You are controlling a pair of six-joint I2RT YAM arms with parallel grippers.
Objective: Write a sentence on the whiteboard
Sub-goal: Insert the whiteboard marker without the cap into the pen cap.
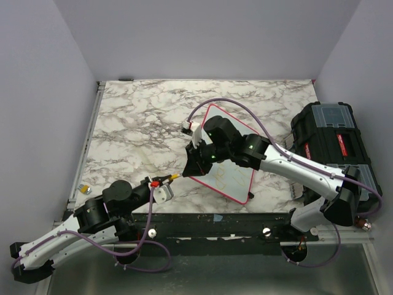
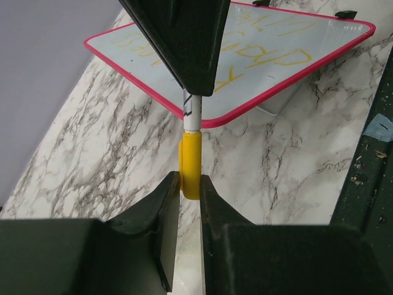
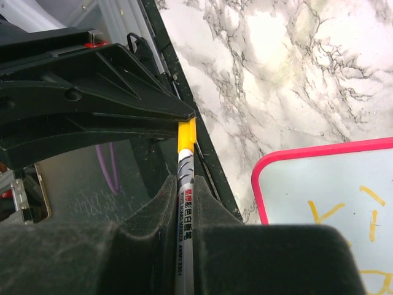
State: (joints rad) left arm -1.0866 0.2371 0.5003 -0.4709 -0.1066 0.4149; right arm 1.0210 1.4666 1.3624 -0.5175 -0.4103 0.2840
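Observation:
The whiteboard [image 1: 228,177] with its pinkish-red frame lies at the table's near middle, partly under my right arm. The sentence [image 2: 273,58] shows in yellow letters on it, also visible in the right wrist view as yellow letters [image 3: 325,212]. My right gripper [image 3: 185,184] is shut on the grey-white barrel of a marker [image 3: 185,206]. My left gripper [image 2: 189,181] is shut on the marker's yellow cap [image 2: 190,161], which sits on the barrel's end. The two grippers meet tip to tip just left of the board's near corner, left gripper [image 1: 161,182] facing right gripper [image 1: 192,161].
A black toolbox [image 1: 331,132] stands at the right edge of the table. A small yellow item [image 1: 85,188] lies at the left rail. The table's dark front rail [image 3: 212,166] runs nearer the front than the marker. A white support [image 2: 277,103] shows beneath the board.

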